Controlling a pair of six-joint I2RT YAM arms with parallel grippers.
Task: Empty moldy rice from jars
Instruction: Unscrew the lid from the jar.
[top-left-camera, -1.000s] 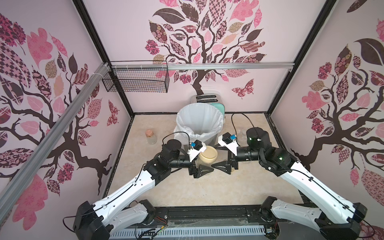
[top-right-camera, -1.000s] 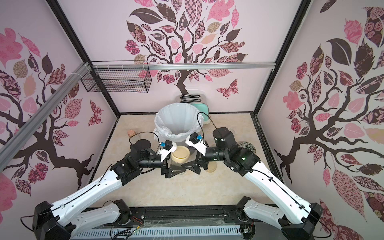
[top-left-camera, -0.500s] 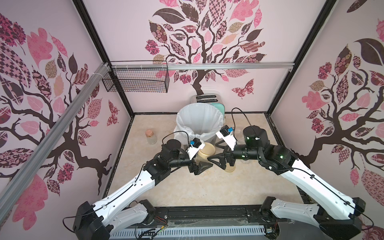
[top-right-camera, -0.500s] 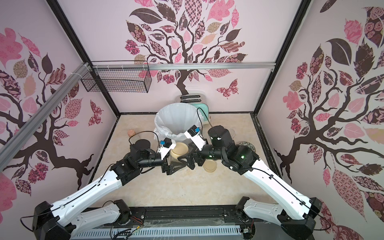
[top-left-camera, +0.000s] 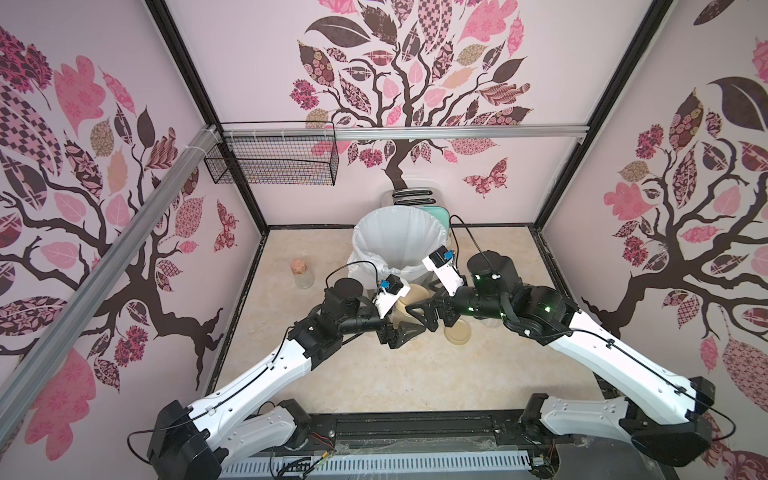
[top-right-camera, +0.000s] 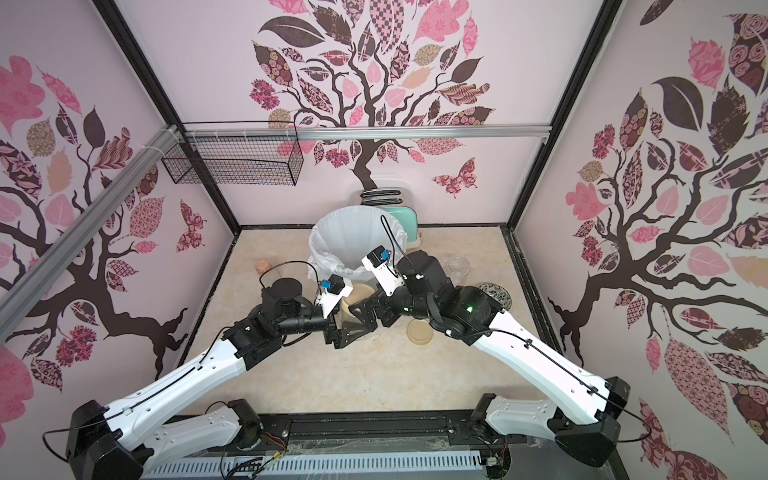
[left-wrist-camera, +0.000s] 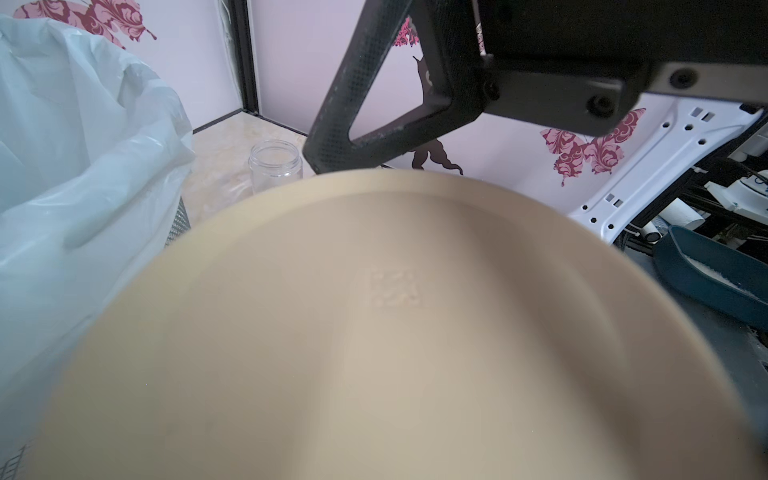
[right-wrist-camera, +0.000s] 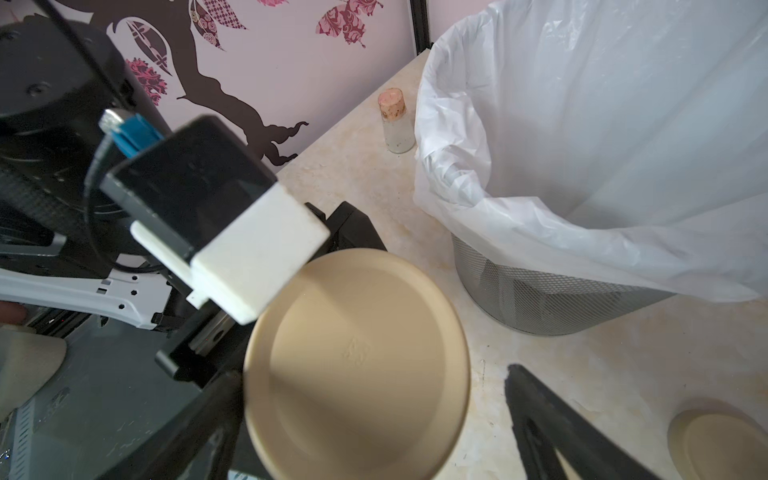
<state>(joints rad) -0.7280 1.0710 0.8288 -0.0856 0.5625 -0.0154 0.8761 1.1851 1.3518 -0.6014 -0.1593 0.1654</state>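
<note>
My left gripper (top-left-camera: 398, 335) is shut on a jar (top-left-camera: 402, 312) with a beige lid (top-left-camera: 412, 292), held just in front of the bin. The lid (left-wrist-camera: 374, 332) fills the left wrist view and hides those jaws. My right gripper (right-wrist-camera: 365, 382) is open, with one finger on each side of the lid (right-wrist-camera: 357, 365); the far finger (right-wrist-camera: 540, 415) stands apart from it. Both top views show the right gripper (top-right-camera: 362, 309) at the jar (top-right-camera: 351, 316). The jar's body looks pale, but I cannot make out the moldy rice. An open, empty jar (top-right-camera: 458, 268) stands at the right.
The white-lined mesh bin (top-left-camera: 399, 241) stands right behind the held jar. A loose beige lid (top-left-camera: 457, 332) lies on the table under the right arm. A cork-stoppered flask (top-left-camera: 301, 274) stands left of the bin, a dark patterned bowl (top-right-camera: 496, 293) at the right. A wire basket (top-left-camera: 270, 162) hangs on the back wall.
My right gripper has swung left from beside the jar until its open fingers straddle the lid. The left gripper keeps hold of the jar and has shifted little.
</note>
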